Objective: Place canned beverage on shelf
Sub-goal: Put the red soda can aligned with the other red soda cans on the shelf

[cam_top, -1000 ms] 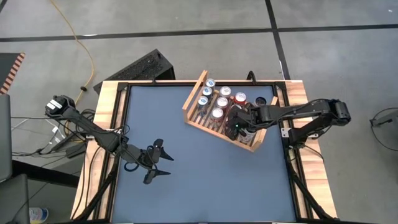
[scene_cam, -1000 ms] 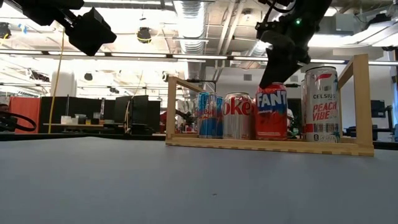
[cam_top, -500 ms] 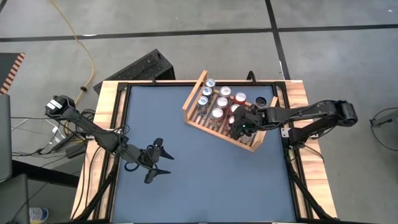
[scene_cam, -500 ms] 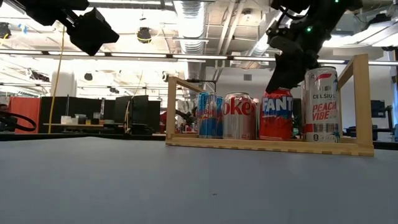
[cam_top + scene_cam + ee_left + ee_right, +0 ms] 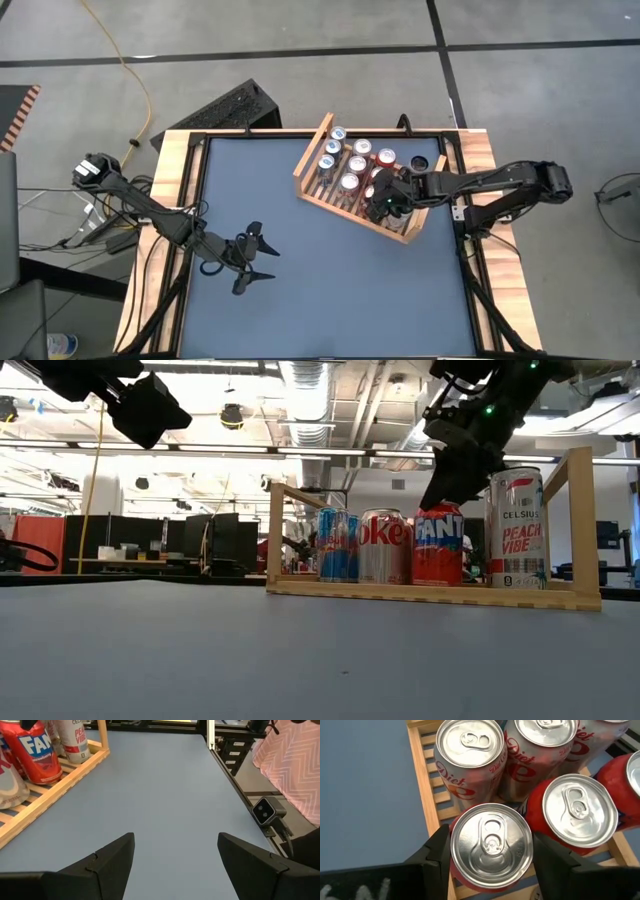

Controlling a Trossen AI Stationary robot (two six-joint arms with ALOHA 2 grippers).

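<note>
A red Fanta can (image 5: 438, 550) stands in the light wooden shelf (image 5: 430, 592) at the table's far right, in its front row between a Diet Coke can (image 5: 385, 547) and a tall Celsius can (image 5: 517, 528). My right gripper (image 5: 441, 498) comes down on it from above, shut on its upper part; in the high view the gripper (image 5: 385, 205) hides part of the can. My left gripper (image 5: 262, 255) hovers open over the blue table top near its left edge and holds nothing. My right gripper pinches the Fanta can just below its rim (image 5: 454, 851) between its two fingers, one on each side of the silver top. The fingers (image 5: 436, 854) slant down from above and from the table's right. The can stands nearly upright, its bottom (image 5: 438, 581) on the shelf's slats.
Several more cans (image 5: 345, 155) fill the shelf's back rows, close around the Fanta can. The shelf's raised side board (image 5: 582, 520) stands just right of the Celsius can. The blue table top (image 5: 300, 290) lies bare between the arms. A small camera (image 5: 267, 810) sits at the table's edge.
My right gripper has come down a little with the Fanta can. The can hung slightly above the slats, tipped as it sank, and now stands on the shelf nearly upright beside the Diet Coke can.
</note>
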